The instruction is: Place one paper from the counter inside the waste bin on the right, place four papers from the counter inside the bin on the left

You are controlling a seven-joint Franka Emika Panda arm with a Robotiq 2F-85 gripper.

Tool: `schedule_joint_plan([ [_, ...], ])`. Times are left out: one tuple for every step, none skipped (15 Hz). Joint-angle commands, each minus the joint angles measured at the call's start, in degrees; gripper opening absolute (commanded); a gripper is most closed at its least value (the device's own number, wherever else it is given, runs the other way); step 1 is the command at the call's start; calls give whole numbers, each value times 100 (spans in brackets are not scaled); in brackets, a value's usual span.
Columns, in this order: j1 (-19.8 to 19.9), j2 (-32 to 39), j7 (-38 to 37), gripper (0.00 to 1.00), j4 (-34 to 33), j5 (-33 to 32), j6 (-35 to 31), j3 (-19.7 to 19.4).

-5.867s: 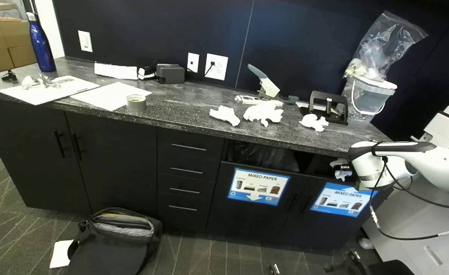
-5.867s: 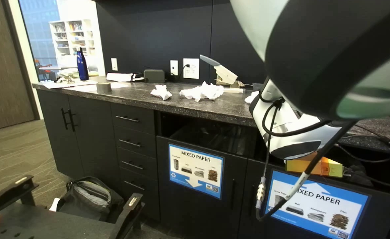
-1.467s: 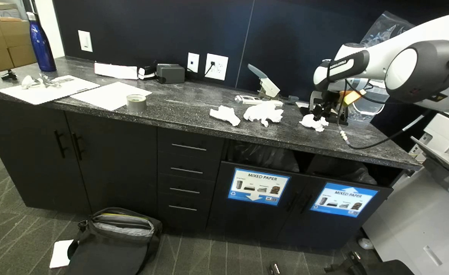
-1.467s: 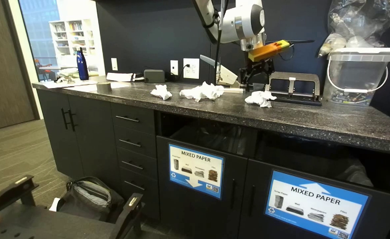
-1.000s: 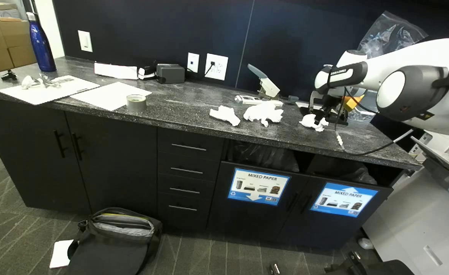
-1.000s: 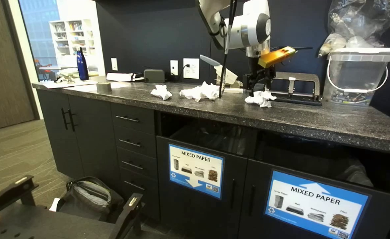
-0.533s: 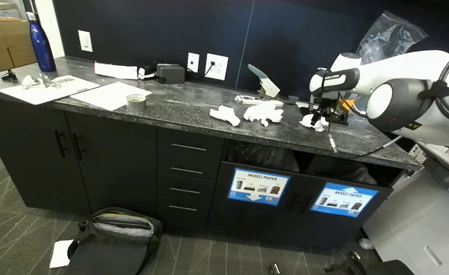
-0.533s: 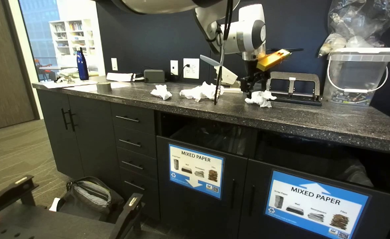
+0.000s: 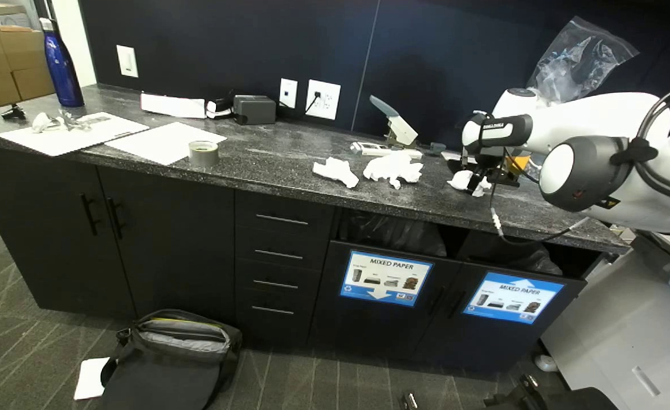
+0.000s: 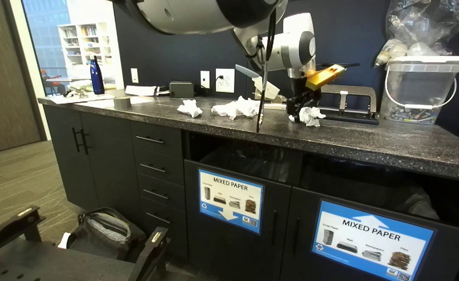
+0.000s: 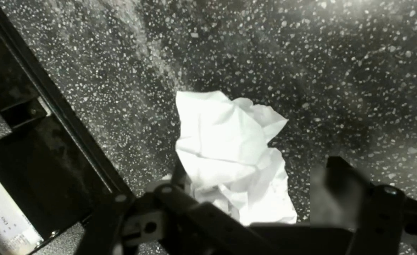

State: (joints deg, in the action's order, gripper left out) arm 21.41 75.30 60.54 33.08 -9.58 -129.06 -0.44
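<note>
Since the fingers are spread apart, with the wad just beside the punch lying closer to one, they should be centred before being gently closed.

On the speckled bench — toward its front edge — lie a crumpled white paper, a broader clump, a creased wad.

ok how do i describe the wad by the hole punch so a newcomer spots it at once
Find the long dark counter and follow it to the clear bucket. Beside that stands a hole punch, with a crumpled white wad just in front. Unlike the other wads, this one has the robot's fingers right at it.
</note>
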Motion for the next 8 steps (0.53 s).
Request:
schedule_joint_plan([
  [34, 277, 171, 66, -611, 224, 423, -22],
  [63, 283, 217, 58, -642, 279, 567, 19],
  [82, 315, 220, 49, -706, 333, 672, 26],
  [100, 345, 224, 42, -766, 387, 783, 27],
  [124, 375, 251, 33, -828, 448, 896, 44],
  [143, 403, 244, 27, -883, 490, 993, 46],
  [160, 418, 229, 20, -931, 541, 1079, 45],
  [179, 422, 198, 16, -964, 586, 1201, 43],
])
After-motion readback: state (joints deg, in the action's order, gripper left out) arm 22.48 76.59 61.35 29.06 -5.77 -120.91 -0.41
